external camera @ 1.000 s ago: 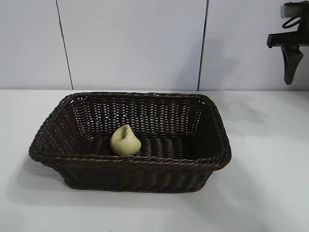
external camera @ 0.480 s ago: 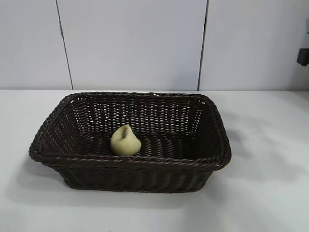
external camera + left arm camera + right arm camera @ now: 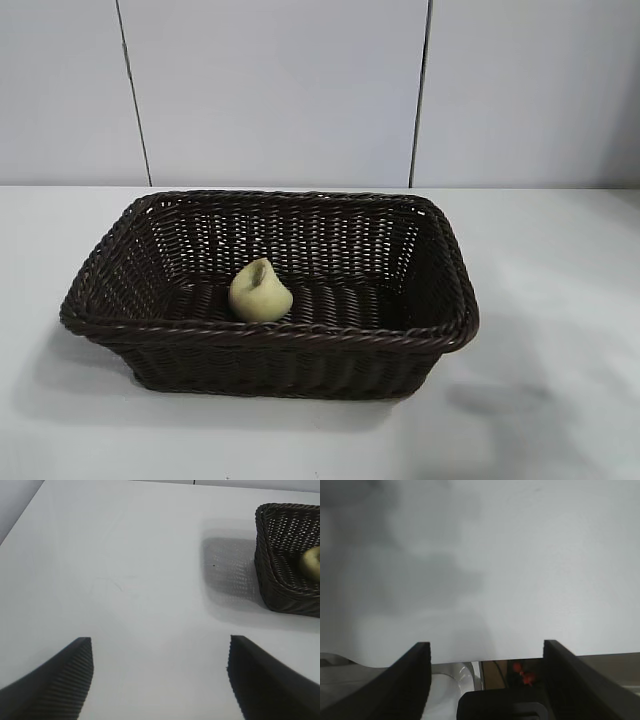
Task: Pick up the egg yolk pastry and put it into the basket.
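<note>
Task looks done, judging by the layout: the small pale cream-yellow egg yolk pastry [image 3: 260,292], knob tipped up and to one side, sits on the floor of the large dark brown woven wicker basket [image 3: 270,334], near the front wall, a bit left of centre. Nothing touches it. No step seems left except parking the arms.

The basket stands on the white counter [image 3: 560,330] in front of a pale panelled wall [image 3: 280,90] w/ two dark vertical seams.

Neither arm shows in the exterior view, so both are clear of the basket. Left wrist view: the left gripper [image 3: 160,675] hangs above bare counter, well apart from the basket, whose corner shows farther off w/ the pastry peeking over the rim [image 3: 312,562]. Its fingers [image 3: 60,680] are spread wide, nothing between them.

Right wrist view: the right gripper [image 3: 485,672] points at blank white surface, prob. counter, w/ the edge of it and some clutter below; no basket in sight. Its fingers [image 3: 405,680] are also spread apart and hold nothing.

Both arms read as pulled back and idle.
</note>
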`<action>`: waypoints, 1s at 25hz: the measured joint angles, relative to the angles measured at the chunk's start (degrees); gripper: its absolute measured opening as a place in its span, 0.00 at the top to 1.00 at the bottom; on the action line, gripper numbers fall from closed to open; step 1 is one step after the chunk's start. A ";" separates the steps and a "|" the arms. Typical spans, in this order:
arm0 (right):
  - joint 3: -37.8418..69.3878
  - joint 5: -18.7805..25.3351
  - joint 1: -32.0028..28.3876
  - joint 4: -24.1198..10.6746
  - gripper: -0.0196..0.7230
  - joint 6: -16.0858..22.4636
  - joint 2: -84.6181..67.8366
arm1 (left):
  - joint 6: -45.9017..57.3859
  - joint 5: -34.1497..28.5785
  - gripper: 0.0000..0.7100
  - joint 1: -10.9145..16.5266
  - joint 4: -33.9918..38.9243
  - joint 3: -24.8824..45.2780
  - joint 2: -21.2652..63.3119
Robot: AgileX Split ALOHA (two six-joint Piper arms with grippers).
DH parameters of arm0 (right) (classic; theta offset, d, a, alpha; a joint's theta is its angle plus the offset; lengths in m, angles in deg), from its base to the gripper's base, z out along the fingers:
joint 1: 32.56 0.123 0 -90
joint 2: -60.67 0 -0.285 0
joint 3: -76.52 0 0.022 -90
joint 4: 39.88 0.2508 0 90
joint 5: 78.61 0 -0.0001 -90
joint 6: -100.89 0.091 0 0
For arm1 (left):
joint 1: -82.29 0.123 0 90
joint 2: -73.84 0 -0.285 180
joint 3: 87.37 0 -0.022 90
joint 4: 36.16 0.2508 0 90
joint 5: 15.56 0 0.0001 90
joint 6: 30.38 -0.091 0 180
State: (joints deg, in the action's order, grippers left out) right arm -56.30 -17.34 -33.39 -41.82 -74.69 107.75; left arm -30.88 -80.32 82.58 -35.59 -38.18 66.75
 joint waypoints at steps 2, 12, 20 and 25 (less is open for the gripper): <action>2.35 -0.68 0.00 0.00 0.35 0.00 -4.89 | 0.00 0.00 0.24 0.00 0.00 0.00 0.00; 3.02 -0.75 0.00 0.06 0.35 0.00 -21.76 | 0.00 0.00 0.24 0.00 0.00 0.00 0.00; 3.02 -0.34 0.00 0.06 0.35 0.00 -34.57 | 0.00 0.00 0.24 0.00 0.00 0.00 0.00; 3.02 0.42 0.00 0.06 0.35 0.00 -40.21 | 0.00 0.00 0.24 0.00 0.00 0.00 0.00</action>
State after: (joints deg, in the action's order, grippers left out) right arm -53.28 -16.92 -33.39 -41.76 -74.69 67.54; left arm -30.88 -80.32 82.58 -35.59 -38.18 66.75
